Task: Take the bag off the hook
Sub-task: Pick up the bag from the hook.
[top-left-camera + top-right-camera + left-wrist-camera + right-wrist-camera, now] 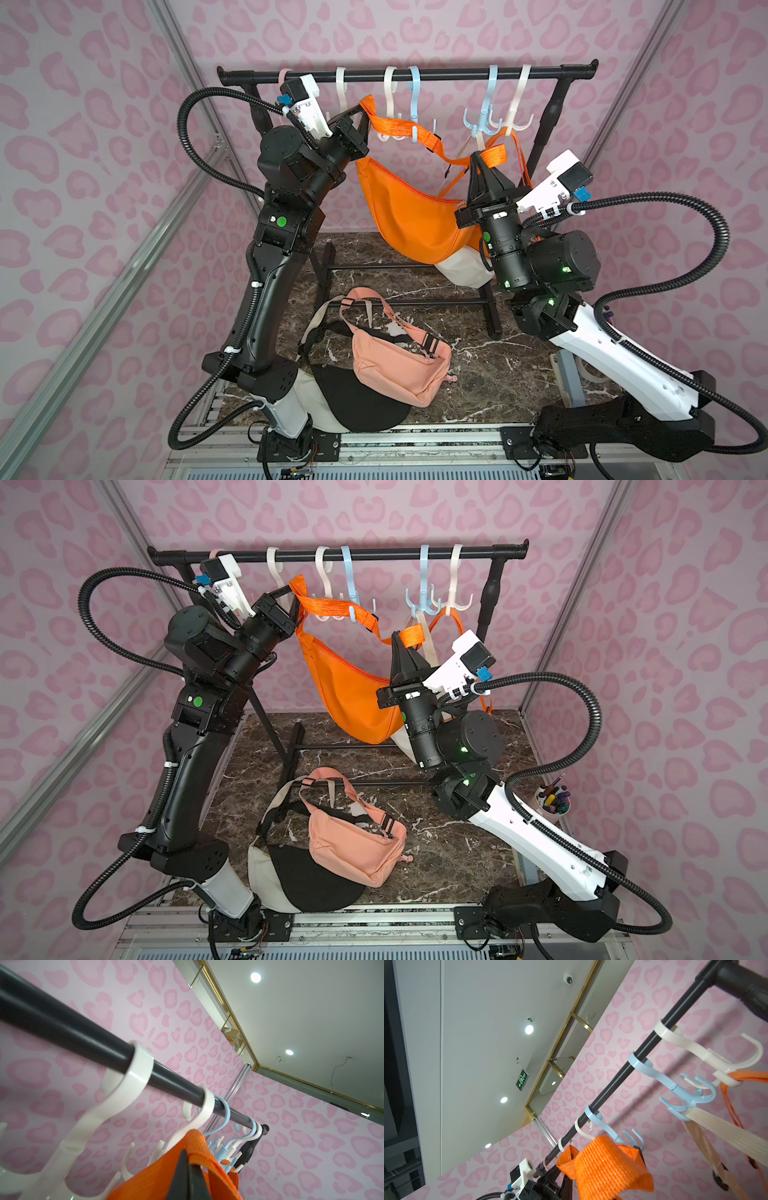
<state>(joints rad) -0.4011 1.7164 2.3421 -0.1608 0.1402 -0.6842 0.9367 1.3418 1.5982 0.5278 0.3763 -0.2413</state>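
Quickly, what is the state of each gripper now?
Left gripper: shut on the orange strap.
Right gripper: shut on the orange strap too.

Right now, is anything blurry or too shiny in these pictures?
Left wrist view: the orange strap close to the lens looks soft, and the ceiling lights glare white. Right wrist view: the strap's near fold is smeary, and the rail casts a soft shadow on the pink wall. Both top views: sharp, evenly lit.
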